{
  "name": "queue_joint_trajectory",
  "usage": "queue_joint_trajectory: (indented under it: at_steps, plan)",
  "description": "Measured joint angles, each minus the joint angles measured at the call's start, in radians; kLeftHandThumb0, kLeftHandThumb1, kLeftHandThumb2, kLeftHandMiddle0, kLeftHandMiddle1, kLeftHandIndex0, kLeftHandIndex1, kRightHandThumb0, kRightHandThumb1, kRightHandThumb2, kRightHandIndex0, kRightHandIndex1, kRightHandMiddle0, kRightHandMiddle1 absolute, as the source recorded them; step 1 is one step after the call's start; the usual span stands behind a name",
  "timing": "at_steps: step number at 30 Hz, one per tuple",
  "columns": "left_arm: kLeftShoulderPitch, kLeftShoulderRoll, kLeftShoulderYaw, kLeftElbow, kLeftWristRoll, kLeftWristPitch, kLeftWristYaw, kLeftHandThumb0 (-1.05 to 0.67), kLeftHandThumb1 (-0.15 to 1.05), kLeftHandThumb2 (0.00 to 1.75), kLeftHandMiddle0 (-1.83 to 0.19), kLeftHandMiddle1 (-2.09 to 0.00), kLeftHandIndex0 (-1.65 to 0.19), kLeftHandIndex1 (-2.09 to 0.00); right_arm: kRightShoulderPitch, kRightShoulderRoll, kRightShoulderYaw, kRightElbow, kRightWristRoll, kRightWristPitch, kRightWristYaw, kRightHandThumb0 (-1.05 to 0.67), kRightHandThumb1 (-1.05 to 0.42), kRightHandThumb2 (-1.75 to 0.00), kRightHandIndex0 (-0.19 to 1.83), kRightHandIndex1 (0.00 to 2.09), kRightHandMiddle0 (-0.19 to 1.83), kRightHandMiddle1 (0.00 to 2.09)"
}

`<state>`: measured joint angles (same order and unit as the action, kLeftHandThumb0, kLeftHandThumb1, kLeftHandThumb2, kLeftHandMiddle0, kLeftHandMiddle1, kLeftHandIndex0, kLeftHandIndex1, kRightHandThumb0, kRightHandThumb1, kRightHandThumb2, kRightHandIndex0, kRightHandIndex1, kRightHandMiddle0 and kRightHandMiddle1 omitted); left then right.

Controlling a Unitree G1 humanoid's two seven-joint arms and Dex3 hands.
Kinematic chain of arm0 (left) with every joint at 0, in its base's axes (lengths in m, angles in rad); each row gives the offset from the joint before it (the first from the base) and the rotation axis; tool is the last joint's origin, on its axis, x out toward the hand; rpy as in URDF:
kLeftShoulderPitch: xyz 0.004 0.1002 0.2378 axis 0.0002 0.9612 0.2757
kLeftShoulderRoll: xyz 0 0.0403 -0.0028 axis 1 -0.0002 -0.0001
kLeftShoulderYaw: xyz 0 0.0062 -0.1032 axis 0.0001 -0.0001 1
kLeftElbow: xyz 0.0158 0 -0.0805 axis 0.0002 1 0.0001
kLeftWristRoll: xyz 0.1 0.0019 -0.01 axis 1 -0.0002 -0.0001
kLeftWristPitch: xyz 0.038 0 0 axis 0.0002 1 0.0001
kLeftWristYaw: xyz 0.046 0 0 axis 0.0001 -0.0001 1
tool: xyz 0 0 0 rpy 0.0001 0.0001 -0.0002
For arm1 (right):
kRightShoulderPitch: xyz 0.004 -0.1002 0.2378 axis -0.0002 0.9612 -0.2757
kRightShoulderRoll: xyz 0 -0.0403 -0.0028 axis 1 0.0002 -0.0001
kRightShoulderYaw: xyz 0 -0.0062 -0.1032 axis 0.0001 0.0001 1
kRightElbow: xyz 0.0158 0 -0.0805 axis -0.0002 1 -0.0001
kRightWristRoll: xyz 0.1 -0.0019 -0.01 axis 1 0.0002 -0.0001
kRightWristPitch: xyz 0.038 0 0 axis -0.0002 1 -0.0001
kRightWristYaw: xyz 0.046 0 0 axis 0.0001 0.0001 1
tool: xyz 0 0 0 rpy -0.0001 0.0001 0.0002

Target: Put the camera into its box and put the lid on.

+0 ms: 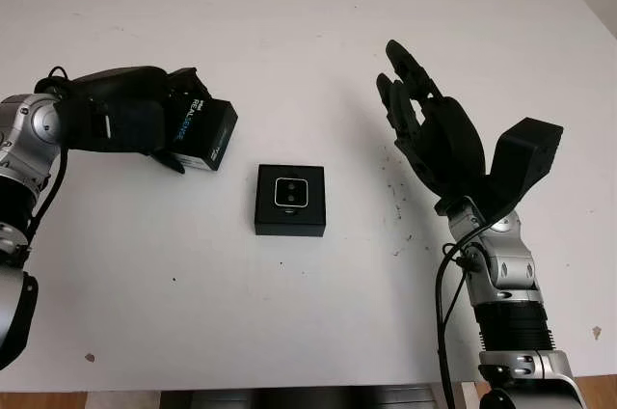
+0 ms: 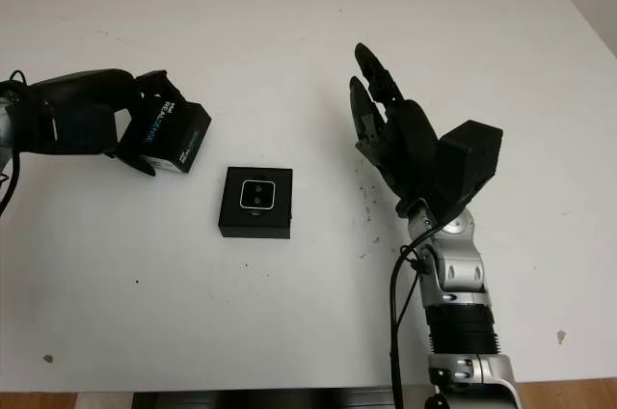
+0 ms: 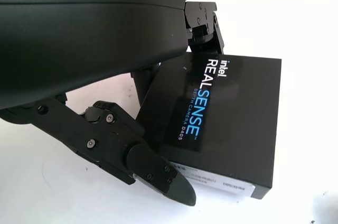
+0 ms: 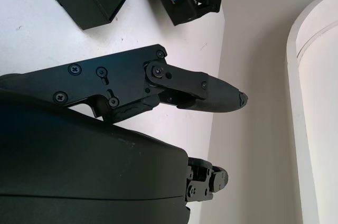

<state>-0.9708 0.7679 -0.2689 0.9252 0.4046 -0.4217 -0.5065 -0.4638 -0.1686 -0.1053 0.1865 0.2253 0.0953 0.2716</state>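
Fingers of our left hand [image 1: 145,124] clasped the black printed cardboard lid [image 1: 204,134], ready to cap the open black box [image 1: 290,200] cradling the silver-faced camera [image 1: 290,193]; our right hand [image 1: 429,129] hovered released over the white table [image 1: 289,42].

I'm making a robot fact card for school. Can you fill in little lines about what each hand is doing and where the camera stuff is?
left hand: shut on the lid, at the table's left side
lid: black, printed RealSense, tilted, off the box
box: black, open, mid-table
camera: already sitting inside the box
right hand: open, raised to the right of the box
table: white
step left: lid onto box
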Motion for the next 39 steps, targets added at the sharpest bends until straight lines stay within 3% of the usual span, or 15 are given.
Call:
queue_joint_trajectory:
  at_steps: [8,18,22,28,32,35,39]
  plan:
    - [0.053,-0.003,0.061,-0.159,-0.065,0.147,-0.029,-0.33,1.05,0.31,-0.08,-1.92,-0.01,-1.89,0.001,0.004,0.001,-0.002,0.0,0.027,-0.01,-0.56,-1.05,-0.56,-0.01,0.05,-0.08,0.2]
    - [0.118,0.001,0.071,-0.582,-0.002,0.488,-0.147,-0.28,1.05,0.26,-0.16,-1.85,-0.09,-1.99,0.003,0.011,0.01,-0.003,-0.01,0.014,-0.002,-0.55,-1.05,-0.58,-0.02,0.05,-0.1,0.19]
    - [0.123,0.001,0.065,-0.699,0.017,0.605,-0.225,-0.27,1.05,0.24,-0.22,-2.01,-0.16,-2.07,0.004,0.014,0.012,-0.003,-0.012,0.007,-0.002,-0.55,-1.05,-0.58,-0.01,0.05,-0.09,0.19]
    - [0.123,0.001,0.05,-0.828,0.047,0.77,-0.311,-0.27,1.05,0.21,-0.34,-2.09,-0.27,-2.09,0.006,0.021,0.018,-0.003,-0.014,0.007,-0.009,-0.55,-1.05,-0.58,-0.01,0.05,-0.1,0.2]
    - [0.122,-0.001,0.037,-0.891,0.052,0.866,-0.375,-0.28,1.05,0.24,-0.32,-2.09,-0.3,-2.09,0.011,0.025,0.02,-0.004,-0.015,0.007,-0.014,-0.54,-1.05,-0.58,-0.01,0.05,-0.1,0.2]
    - [0.121,-0.004,0.035,-0.927,0.034,0.947,-0.429,-0.28,1.05,0.26,-0.44,-2.09,-0.42,-2.09,0.013,0.031,0.02,-0.008,-0.014,0.012,-0.021,-0.54,-1.05,-0.57,-0.01,0.05,-0.11,0.19]
    - [0.12,-0.007,0.032,-0.954,0.006,0.999,-0.467,-0.31,1.05,0.27,-0.5,-2.09,-0.44,-2.09,0.018,0.034,0.02,-0.008,-0.013,0.013,-0.019,-0.55,-1.05,-0.57,-0.02,0.05,-0.11,0.19]
